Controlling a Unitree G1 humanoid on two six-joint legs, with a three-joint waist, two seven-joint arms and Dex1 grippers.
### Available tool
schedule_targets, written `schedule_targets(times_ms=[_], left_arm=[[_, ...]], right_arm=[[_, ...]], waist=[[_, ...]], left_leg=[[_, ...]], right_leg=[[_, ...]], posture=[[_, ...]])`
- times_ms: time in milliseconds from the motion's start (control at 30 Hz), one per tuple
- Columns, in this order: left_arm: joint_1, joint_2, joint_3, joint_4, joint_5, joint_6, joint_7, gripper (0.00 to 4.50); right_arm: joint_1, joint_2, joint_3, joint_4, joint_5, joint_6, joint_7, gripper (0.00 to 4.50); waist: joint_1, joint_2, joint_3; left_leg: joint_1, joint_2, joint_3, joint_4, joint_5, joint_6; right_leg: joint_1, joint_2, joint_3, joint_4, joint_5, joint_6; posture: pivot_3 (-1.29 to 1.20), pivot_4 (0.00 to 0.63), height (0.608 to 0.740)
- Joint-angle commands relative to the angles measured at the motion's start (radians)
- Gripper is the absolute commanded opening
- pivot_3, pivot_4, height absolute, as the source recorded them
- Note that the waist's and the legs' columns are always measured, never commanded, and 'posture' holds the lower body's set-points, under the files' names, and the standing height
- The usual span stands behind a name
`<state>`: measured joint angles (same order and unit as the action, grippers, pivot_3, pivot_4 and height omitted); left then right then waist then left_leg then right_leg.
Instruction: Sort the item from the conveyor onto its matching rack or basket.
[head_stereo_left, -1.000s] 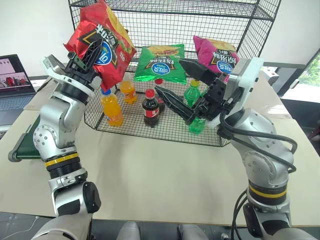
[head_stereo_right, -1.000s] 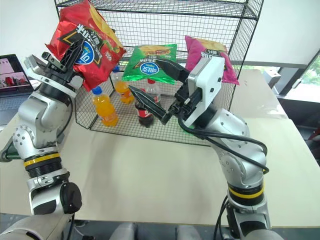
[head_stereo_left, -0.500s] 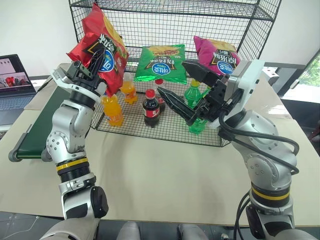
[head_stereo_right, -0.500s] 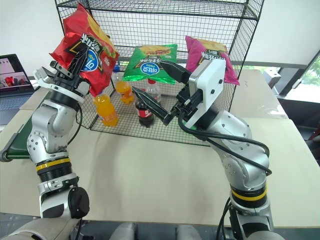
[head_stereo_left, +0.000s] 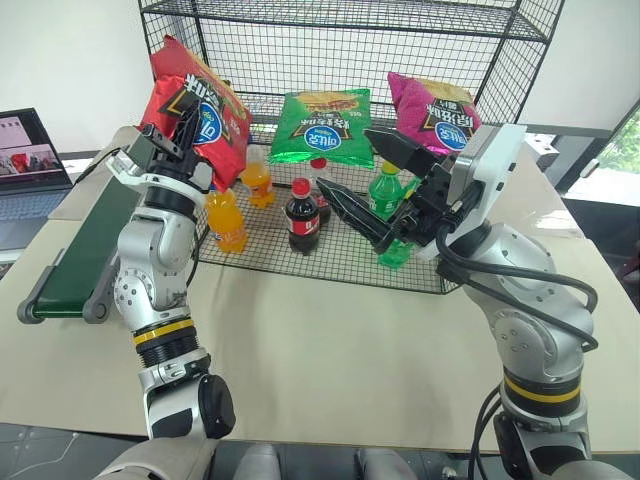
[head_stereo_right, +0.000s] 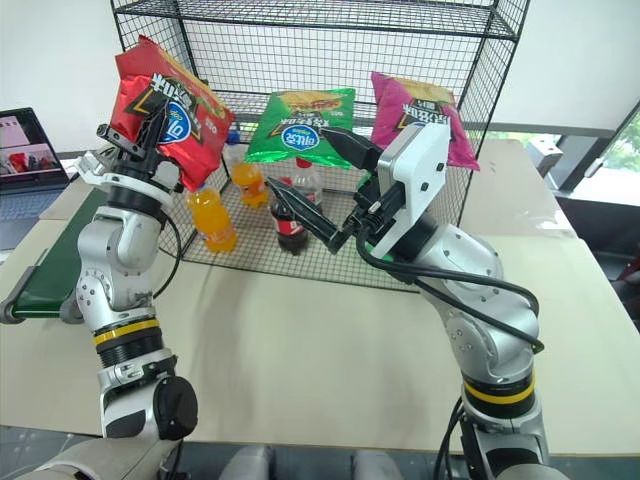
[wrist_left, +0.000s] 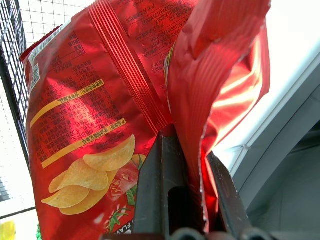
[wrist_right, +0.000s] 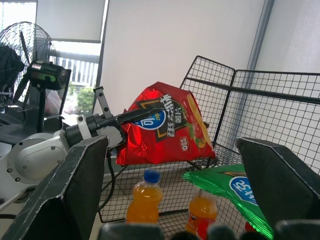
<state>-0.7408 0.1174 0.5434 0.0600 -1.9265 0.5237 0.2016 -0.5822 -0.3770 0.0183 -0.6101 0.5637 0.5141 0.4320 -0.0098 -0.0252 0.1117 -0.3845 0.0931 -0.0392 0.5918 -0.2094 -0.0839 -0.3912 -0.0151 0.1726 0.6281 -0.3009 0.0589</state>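
Left eye view: left gripper (head_stereo_left: 186, 128) is clamped on the red chip bag (head_stereo_left: 195, 108) beside the rack (head_stereo_left: 500, 50), probably to shelve it, while right gripper (head_stereo_left: 368, 178) hangs open.

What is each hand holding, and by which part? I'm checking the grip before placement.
The left hand pinches the red bag by its bottom edge; the right hand is open, holding nothing.

Silver-grey jointed arms (head_stereo_left: 150, 270) are ringed with yellow-and-black bands; black cables are looped behind the white-cased right gripper (head_stereo_left: 385, 185).

Bottles (head_stereo_left: 302, 215) in rack (head_stereo_left: 340, 262), conveyor (head_stereo_left: 75, 262) left
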Motion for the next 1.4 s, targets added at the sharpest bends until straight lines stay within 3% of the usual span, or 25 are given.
schedule_targets(times_ms=[33,300,633,1000,1400], left_arm=[[-0.081,0.005,-0.013,0.038,0.001,0.000,-0.038,0.03],[-0.249,0.010,0.008,0.198,0.020,0.011,-0.122,0.03],[-0.212,0.073,0.047,0.328,0.209,-0.055,-0.051,0.03],[-0.207,0.080,0.072,0.268,0.288,-0.042,0.056,0.03],[-0.441,0.030,0.102,0.532,0.455,-0.190,-0.018,0.03]], right_arm=[[-0.033,0.003,-0.015,-0.033,0.006,-0.001,-0.015,4.50],[-0.048,0.015,-0.005,-0.021,-0.013,-0.012,-0.024,4.50],[-0.051,0.016,-0.007,-0.028,-0.033,-0.017,-0.039,4.50],[-0.036,0.026,0.002,-0.024,-0.044,-0.028,-0.033,4.50],[-0.080,0.026,0.011,-0.004,-0.099,-0.028,-0.034,4.50]], waist=[[0.001,0.000,0.000],[-0.002,0.000,0.000],[-0.004,0.001,0.001],[0.000,0.001,0.001],[0.007,0.001,0.001]], left_leg=[[0.000,0.000,0.000,0.000,0.000,0.000],[-0.002,-0.003,-0.005,0.000,0.000,0.000],[-0.001,-0.004,-0.006,0.000,0.000,0.000],[-0.002,-0.004,-0.007,0.000,0.001,0.000],[-0.003,-0.006,-0.010,0.000,0.001,0.000]], right_leg=[[0.000,0.000,0.000,0.000,0.000,0.000],[0.001,0.000,0.000,-0.003,0.000,0.001],[0.002,0.000,0.000,-0.002,0.000,0.001],[0.002,0.000,-0.001,-0.002,0.000,0.001],[0.002,0.000,-0.002,-0.002,0.000,0.001]], posture=[[0.00,0.150,0.740],[0.00,0.150,0.740],[0.00,0.150,0.740],[0.00,0.150,0.740],[0.00,0.150,0.740]])
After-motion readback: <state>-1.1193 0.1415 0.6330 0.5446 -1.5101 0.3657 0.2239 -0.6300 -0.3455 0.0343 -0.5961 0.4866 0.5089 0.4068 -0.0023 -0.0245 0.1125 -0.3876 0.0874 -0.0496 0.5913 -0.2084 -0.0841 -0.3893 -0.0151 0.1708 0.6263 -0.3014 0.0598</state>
